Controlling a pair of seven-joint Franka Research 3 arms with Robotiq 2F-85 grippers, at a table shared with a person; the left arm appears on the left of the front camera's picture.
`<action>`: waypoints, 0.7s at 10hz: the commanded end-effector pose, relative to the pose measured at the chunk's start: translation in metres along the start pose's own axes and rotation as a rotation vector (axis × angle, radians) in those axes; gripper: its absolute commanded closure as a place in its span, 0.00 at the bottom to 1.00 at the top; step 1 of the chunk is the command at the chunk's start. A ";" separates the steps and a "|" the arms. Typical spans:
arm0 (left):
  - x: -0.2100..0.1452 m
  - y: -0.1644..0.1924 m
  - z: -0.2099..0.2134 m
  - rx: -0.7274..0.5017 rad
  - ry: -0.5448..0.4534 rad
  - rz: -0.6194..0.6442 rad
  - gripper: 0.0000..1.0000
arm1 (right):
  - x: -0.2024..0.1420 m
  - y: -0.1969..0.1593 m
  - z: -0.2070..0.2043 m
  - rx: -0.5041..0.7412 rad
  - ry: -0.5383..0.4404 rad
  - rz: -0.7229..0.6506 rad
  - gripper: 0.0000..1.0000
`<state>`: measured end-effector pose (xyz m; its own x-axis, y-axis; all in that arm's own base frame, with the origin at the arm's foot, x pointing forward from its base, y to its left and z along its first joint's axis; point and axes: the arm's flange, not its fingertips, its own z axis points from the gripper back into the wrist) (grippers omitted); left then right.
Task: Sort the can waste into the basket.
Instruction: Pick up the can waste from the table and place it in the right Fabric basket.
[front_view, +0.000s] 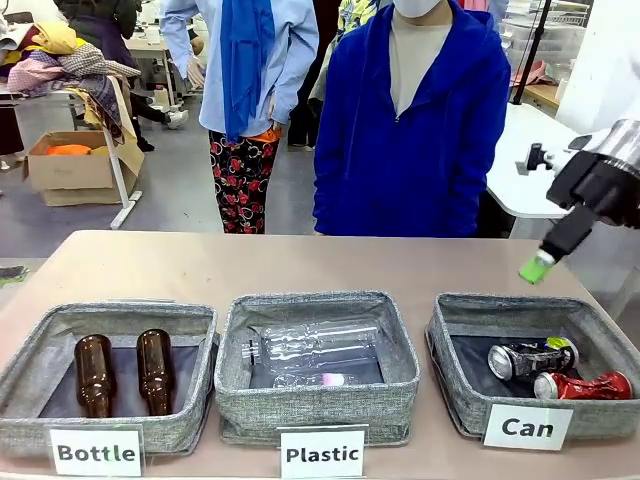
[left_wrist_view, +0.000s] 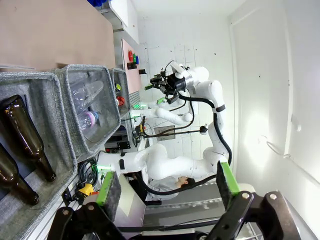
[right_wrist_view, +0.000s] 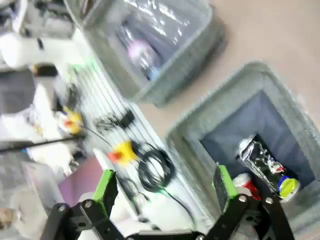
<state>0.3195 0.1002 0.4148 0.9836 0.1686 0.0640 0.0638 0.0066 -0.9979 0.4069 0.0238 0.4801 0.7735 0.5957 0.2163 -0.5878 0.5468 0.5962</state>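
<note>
The counter (front_view: 300, 262) carried three grey bins in a row, each with a white card at its front reading "Bottle", "Plastic" and "Can". A person in a blue jacket (front_view: 415, 130) stood at the far side. The Can bin (front_view: 455, 372) sat at the robot's right, and both cans lay inside it, the dark one (front_view: 530, 357) nearer the back and the crushed red one (front_view: 582, 386) just in front of it, so the sorting looked done. The right jaws (right_wrist_view: 166, 186) stood spread and empty, raised above that bin; the left jaws (left_wrist_view: 169, 186) were likewise spread and empty, off beside the bottle bin (left_wrist_view: 45, 150). From where I stood, the risk left seemed small: if the right arm swung low on its way back it could clip the bin's soft wall and shove it, tipping the cans about. Print on the dark can was too small to read.
</note>
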 end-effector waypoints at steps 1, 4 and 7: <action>-0.004 -0.002 0.000 -0.007 0.011 -0.015 0.00 | 0.005 -0.004 0.013 0.465 -0.872 -0.539 0.00; -0.004 -0.002 0.000 -0.007 0.011 -0.015 0.00 | -0.013 -0.021 0.027 0.738 -1.220 -0.709 0.00; -0.004 -0.002 0.000 -0.007 0.011 -0.015 0.00 | -0.004 -0.030 0.020 0.665 -1.104 -0.762 0.00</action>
<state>0.3194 0.1004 0.4149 0.9835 0.1691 0.0642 0.0640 0.0067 -0.9979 0.4282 -0.0340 0.4733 0.9547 -0.2976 0.0027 0.0411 0.1408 0.9892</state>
